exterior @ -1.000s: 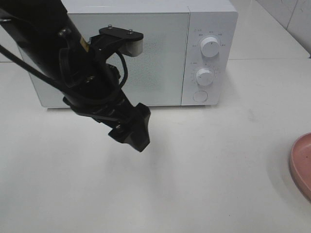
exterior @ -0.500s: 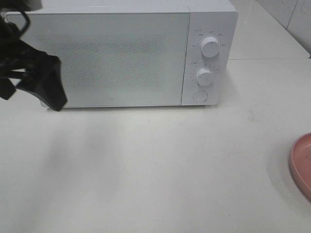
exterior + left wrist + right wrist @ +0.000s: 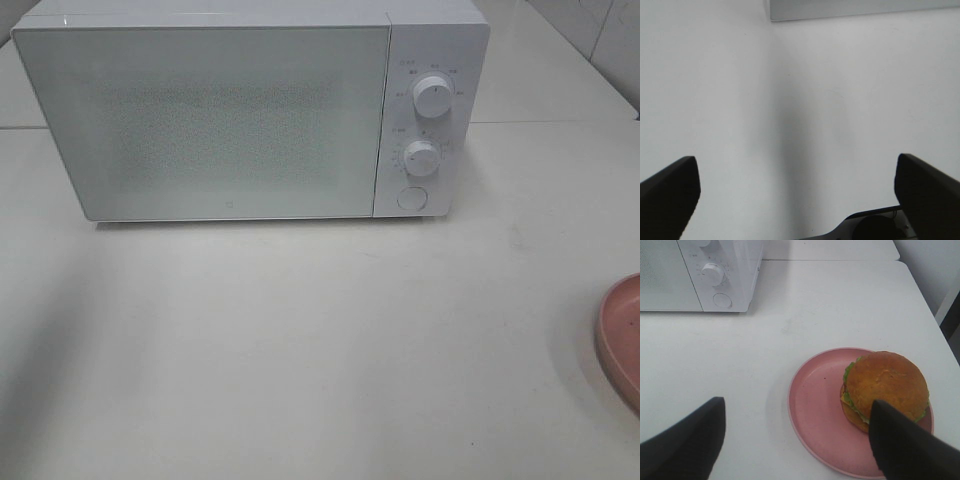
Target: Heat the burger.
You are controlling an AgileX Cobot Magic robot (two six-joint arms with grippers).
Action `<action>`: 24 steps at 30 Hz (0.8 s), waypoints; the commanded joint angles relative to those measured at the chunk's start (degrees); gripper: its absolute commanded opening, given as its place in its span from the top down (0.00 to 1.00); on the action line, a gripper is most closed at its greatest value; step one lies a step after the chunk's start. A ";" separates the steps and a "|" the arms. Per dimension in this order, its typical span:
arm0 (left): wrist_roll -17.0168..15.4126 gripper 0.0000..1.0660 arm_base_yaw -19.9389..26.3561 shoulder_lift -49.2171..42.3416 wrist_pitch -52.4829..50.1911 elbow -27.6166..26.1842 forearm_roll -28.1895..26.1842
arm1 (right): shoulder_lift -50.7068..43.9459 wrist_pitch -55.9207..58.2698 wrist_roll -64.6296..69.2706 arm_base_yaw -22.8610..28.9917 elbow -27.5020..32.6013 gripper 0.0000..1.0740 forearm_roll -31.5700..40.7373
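Both grippers gape, holding nothing: left gripper (image 3: 795,200) above bare table (image 3: 740,100); right gripper (image 3: 795,440) over the glossy burger (image 3: 885,390) on a round pink plate (image 3: 815,410); high view shows only plate rim and boxy white microwave (image 3: 230,120), door shut.

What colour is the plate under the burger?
Pink; the plate shows best in the right wrist view.
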 commanded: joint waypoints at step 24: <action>-1.03 0.08 2.86 -37.36 -7.79 37.36 2.35 | -1.49 -0.80 -0.29 -0.17 0.11 0.29 0.00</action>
